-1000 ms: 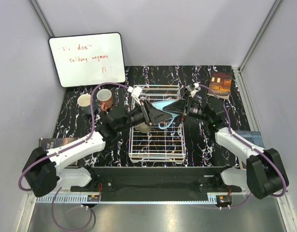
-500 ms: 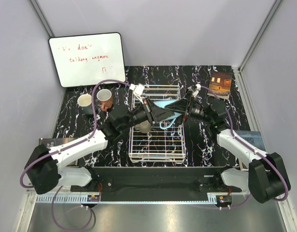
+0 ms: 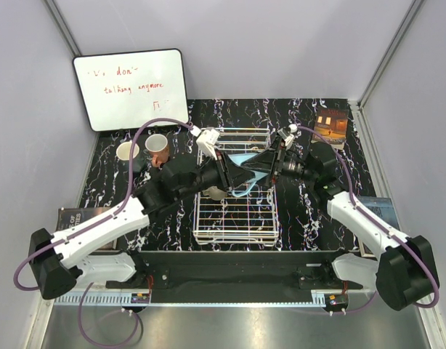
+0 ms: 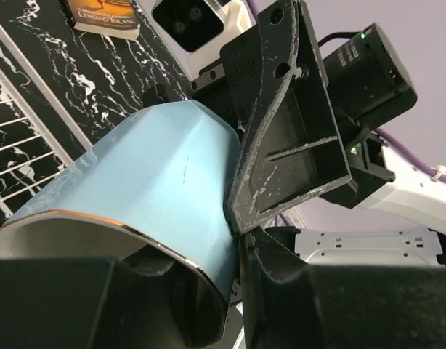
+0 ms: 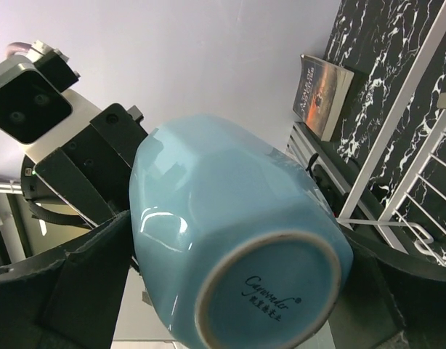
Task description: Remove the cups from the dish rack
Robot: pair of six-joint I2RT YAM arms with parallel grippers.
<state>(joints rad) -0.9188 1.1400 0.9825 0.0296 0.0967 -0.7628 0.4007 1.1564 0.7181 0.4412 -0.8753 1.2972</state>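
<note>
From above, the light blue faceted mug (image 3: 246,158) hung in the air over the far half of the white wire dish rack (image 3: 235,240). It sat between the left gripper (image 3: 236,174) and the right gripper (image 3: 265,164), which met nose to nose. Two cups (image 3: 157,142) stood on the marbled tabletop to the left of the rack, on the left arm's side.

In the left wrist view, the mug lay on its side with its gold-edged mouth toward that camera. The left fingers (image 4: 317,305) pinched its wall at the rim, one inside the mouth and one outside. One flat finger of the right gripper lay along the mug's far flank.

In the right wrist view, the mug's stamped base faced the lens. The right jaws were spread wide to either side of the body, and I could not tell whether either pad pressed on it.

The mug's long axis therefore ran from one gripper to the other, mouth to the left arm and base to the right. I judged the hold to be with the left arm. The right would need to back straight off along that axis before the left could carry the mug to the cups.
</note>
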